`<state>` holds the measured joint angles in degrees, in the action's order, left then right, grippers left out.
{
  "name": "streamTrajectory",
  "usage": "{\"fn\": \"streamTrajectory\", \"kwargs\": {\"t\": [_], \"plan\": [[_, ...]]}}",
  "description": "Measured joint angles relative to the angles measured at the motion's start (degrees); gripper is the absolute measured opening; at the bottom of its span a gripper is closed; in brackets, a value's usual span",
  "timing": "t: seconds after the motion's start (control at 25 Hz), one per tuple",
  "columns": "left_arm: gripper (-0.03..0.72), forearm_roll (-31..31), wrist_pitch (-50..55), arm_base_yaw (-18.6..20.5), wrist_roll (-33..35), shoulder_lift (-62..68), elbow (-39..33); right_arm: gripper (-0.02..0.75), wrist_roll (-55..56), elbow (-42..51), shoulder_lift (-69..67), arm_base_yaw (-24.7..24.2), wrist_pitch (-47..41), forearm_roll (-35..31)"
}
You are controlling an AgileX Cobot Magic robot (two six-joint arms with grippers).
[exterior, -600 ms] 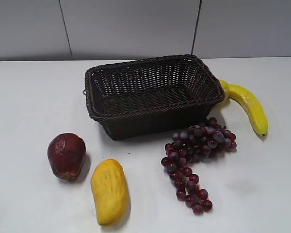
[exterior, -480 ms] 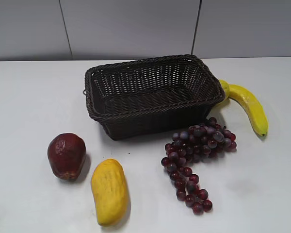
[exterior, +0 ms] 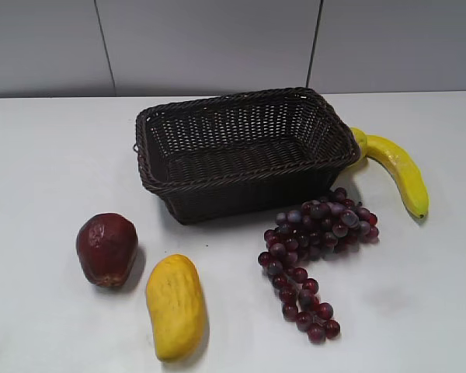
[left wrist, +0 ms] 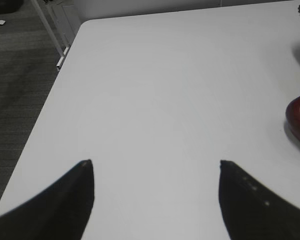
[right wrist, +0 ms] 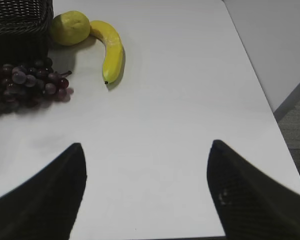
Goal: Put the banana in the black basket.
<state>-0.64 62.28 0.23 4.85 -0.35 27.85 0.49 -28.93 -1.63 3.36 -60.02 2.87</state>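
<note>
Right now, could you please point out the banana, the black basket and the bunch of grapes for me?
banana [exterior: 402,170]: exterior view, middle of its yellow body.
black basket [exterior: 248,176]: exterior view, front braided rim.
bunch of grapes [exterior: 320,222]: exterior view, dense upper cluster.

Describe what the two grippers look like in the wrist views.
Only the fingers show. The left gripper has two black, matte, wedge-shaped fingers tapering to blunt tips; the right-hand one carries a few tiny pale specks. The right gripper has the same black tapered fingers, one with a faint scuff. No cables, labels or arm links are visible.
</note>
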Motion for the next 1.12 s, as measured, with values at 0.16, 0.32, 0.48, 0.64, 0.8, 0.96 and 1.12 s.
{"fn": "streamTrajectory", "kwargs": {"t": [0.16, 0.32, 0.48, 0.64, 0.8, 0.96, 1.12], "plan": [[0.575, 0.0, 0.0, 0.0, 0.0, 0.0, 0.0, 0.572, 0.0, -0.1, -6.4, 0.0, 0.1, 0.3], [0.575, 0.0, 0.0, 0.0, 0.0, 0.0, 0.0, 0.572, 0.1, -1.4, -15.8, 0.0, 2.1, 0.5], [0.575, 0.0, 0.0, 0.0, 0.0, 0.0, 0.0, 0.572, 0.6, -2.7, -25.8, 0.0, 5.8, 0.5], [0.575, 0.0, 0.0, 0.0, 0.0, 0.0, 0.0, 0.572, 0.8, -3.6, -37.1, 0.0, 10.8, -1.1], [0.575, 0.0, 0.0, 0.0, 0.0, 0.0, 0.0, 0.572, 0.8, -6.4, -47.7, 0.0, 14.0, -2.9], [0.575, 0.0, 0.0, 0.0, 0.0, 0.0, 0.0, 0.572, 0.8, -11.1, -58.3, 0.0, 15.8, -2.9], [0.575, 0.0, 0.0, 0.0, 0.0, 0.0, 0.0, 0.572, 0.6, -17.7, -68.7, 0.0, 16.6, -2.9]]}}
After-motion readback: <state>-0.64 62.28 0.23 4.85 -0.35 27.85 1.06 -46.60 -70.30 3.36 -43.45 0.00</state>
